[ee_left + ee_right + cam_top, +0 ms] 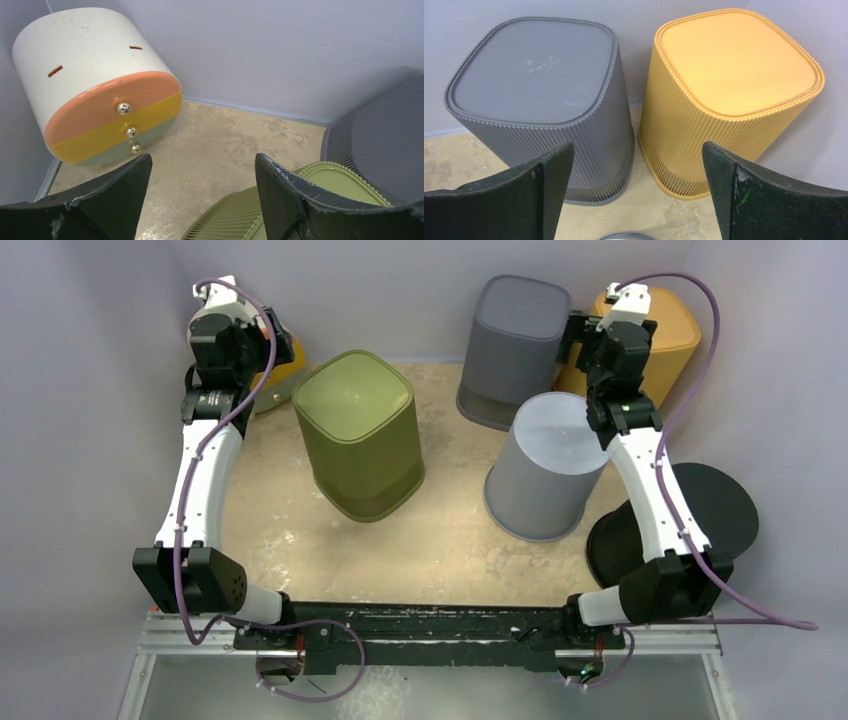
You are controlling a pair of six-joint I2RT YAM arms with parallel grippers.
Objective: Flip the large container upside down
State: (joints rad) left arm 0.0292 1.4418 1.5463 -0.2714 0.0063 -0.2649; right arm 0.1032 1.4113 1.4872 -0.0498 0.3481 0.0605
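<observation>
An olive-green ribbed container (pixel 360 425) stands left of the table's middle with its flat base up and its wider end down. Its top also shows in the left wrist view (pixel 235 215), just below the fingers. My left gripper (pixel 268 348) is open and empty, raised at the back left, behind the green container; in its wrist view (pixel 202 165) table and part of the green container show between the jaws. My right gripper (pixel 585 345) is open and empty at the back right (pixel 638 150), above the gap between a dark grey ribbed bin (pixel 539 70) and a yellow ribbed bin (pixel 734 60).
The dark grey bin (pixel 515 340) and yellow bin (pixel 670 335) stand base-up against the back wall. A smooth light grey round bin (pixel 550 465) stands base-up under my right arm. A black round bin (pixel 715 505) is at the right edge. A white drawer box (pixel 95 75) lies in the back left corner.
</observation>
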